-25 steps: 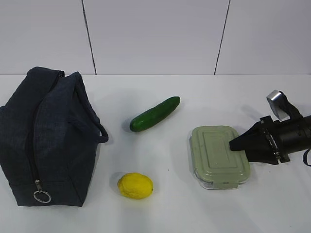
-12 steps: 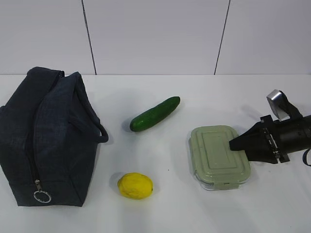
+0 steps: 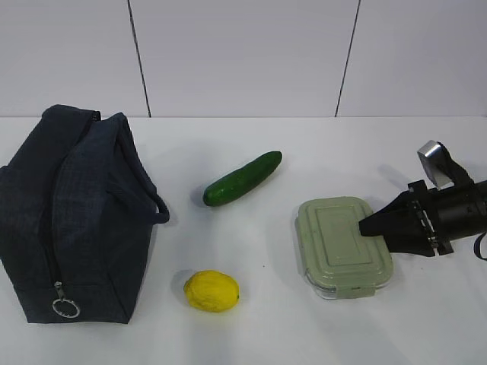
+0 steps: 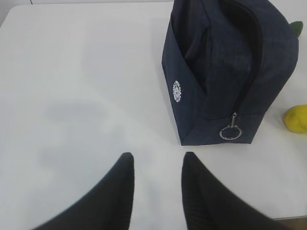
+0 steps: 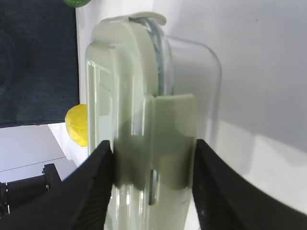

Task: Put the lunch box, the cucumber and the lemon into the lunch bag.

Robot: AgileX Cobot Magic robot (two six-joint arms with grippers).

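The lunch box [image 3: 342, 243], clear glass with a sage-green lid, sits on the white table at the right. My right gripper [image 3: 364, 226] reaches in from the right, and in the right wrist view its jaws press on the lid and base at the clip end of the lunch box [image 5: 139, 120]. The cucumber [image 3: 242, 179] lies mid-table and the lemon [image 3: 211, 290] nearer the front. The navy lunch bag [image 3: 68, 213] stands at the left. My left gripper [image 4: 156, 160] hovers open over bare table, short of the lunch bag [image 4: 225, 62].
A metal ring pull [image 3: 66, 308] hangs at the bag's near end, and a strap handle [image 3: 156, 207] sticks out toward the cucumber. A white panelled wall [image 3: 243, 53] closes the back of the table.
The right jaws have drawn in onto the lunch box, which has shifted very slightly. The left gripper and the other objects have not moved.
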